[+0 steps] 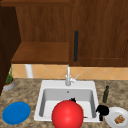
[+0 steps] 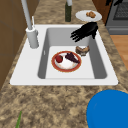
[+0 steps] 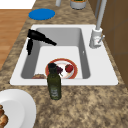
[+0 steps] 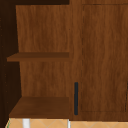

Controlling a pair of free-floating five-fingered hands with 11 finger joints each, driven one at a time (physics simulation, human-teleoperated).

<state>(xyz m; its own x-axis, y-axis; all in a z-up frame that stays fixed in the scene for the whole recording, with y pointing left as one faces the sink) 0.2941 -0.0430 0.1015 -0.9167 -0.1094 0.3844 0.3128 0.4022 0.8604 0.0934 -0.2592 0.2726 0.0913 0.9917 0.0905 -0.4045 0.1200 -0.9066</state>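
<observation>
Holds the right hand [image 1: 102, 110] open, fingers straight, at the sink's [image 1: 50, 83] 4 o'clock rim, apparently to keep clear above the red-rimmed plate [image 2: 53, 61].

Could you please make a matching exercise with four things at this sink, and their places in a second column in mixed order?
Things:
1. blue plate
2. green bottle
3. red-rimmed plate
4. faucet

Places:
A. at the back rim of the sink
B. inside the sink basin, with food on it
C. on the counter left of the sink
D. on the counter right of the sink, upright

Pairs: 1-C, 2-D, 3-B, 4-A
</observation>
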